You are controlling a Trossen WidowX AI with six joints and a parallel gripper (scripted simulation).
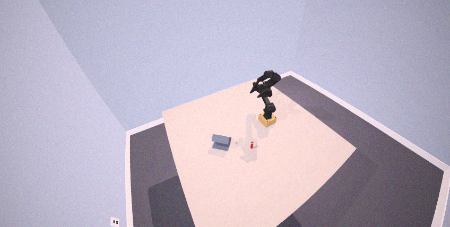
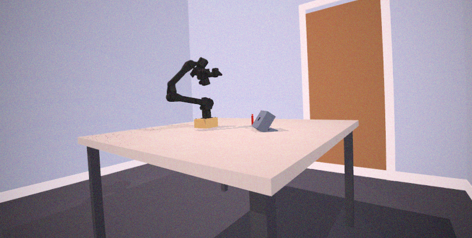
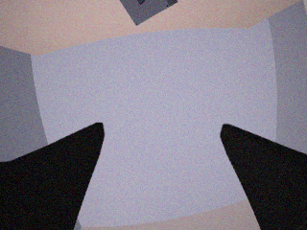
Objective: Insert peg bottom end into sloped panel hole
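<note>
A slim red peg stands upright on the table; it does not show in the wrist view. The blue-grey sloped panel stands near it, tilted. Its face has one small dark hole, whose exact shape is too small to tell. My gripper is open and empty, raised high above the table, well away from the peg and the panel. The wrist view shows wall between the two fingertips and only the panel's lower corner at the top edge.
The arm stands on a yellow base block on the pale table. The peg stands between the base and the panel's side of the table. A brown door is in the wall behind.
</note>
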